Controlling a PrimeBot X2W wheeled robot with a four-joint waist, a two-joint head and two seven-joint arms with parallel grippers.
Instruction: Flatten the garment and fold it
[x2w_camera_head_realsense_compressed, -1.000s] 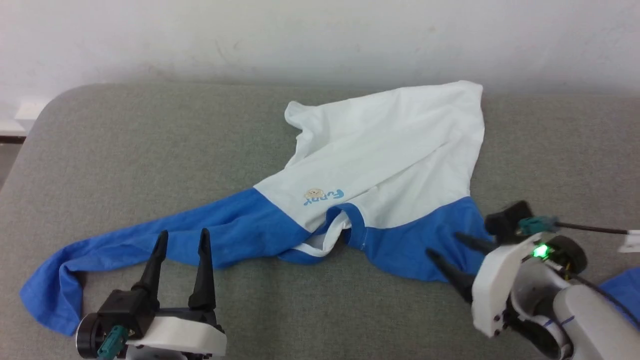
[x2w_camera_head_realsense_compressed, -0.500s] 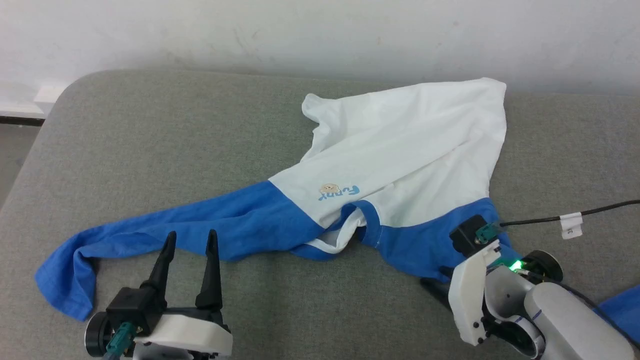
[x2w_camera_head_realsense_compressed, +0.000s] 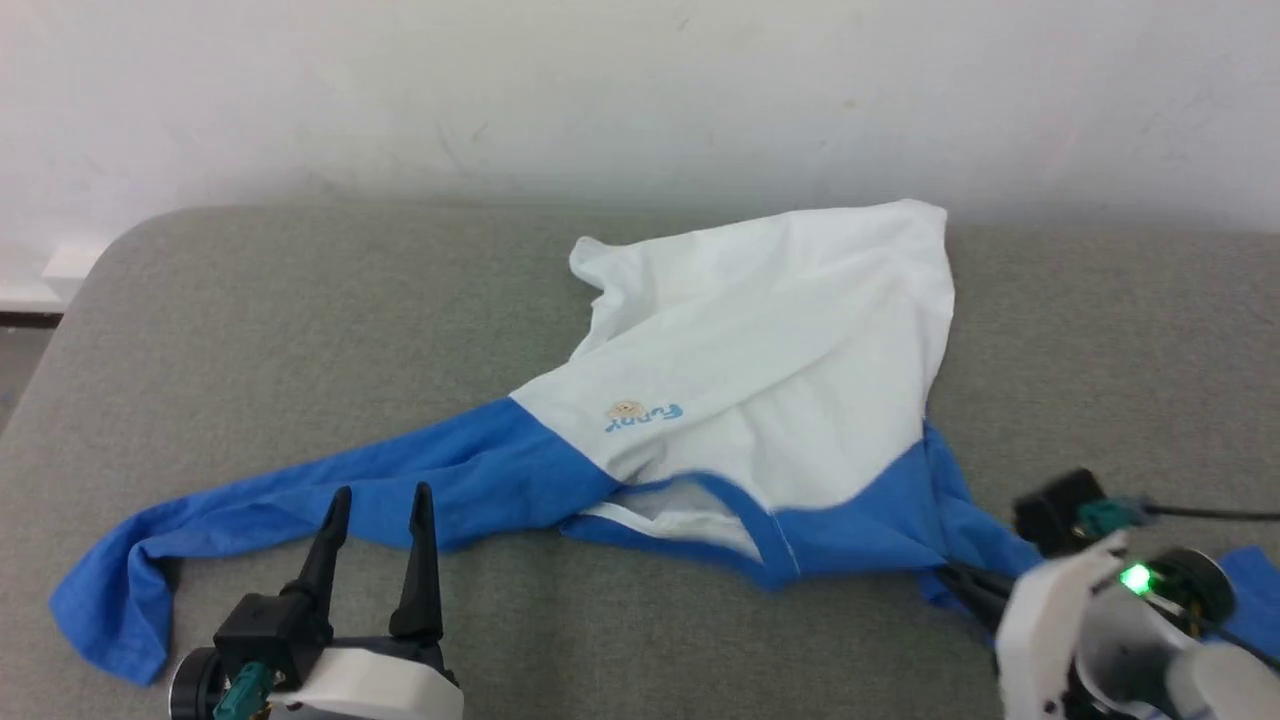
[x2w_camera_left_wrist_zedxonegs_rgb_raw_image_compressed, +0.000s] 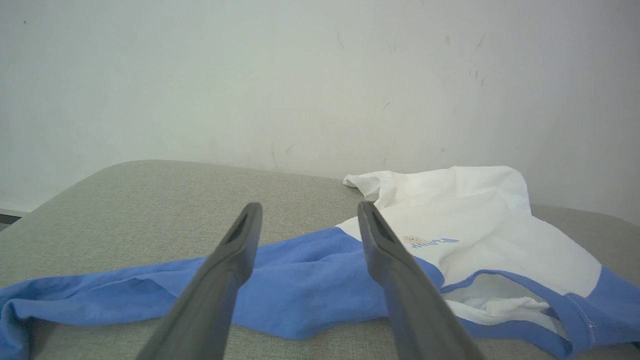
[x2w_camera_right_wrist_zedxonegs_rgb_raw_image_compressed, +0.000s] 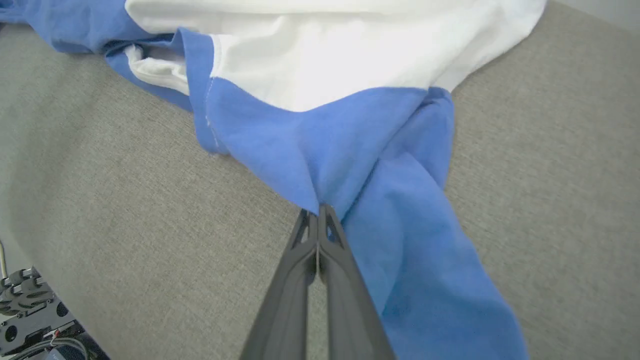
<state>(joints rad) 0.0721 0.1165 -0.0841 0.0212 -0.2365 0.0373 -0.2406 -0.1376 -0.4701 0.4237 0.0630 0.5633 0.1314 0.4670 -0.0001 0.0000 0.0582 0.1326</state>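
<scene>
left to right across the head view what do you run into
blue sleeve end → left gripper → chest lettering → right gripper, shut on the shirt → green light

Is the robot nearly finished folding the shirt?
Not nearly. Done: nothing; the thin white shirt with blue sleeves lies crumpled on the grey cushion. In hand: right jaws are pinched shut on its blue shoulder cloth; left jaws hang open by a sleeve. Left: flattening, then folding.
</scene>
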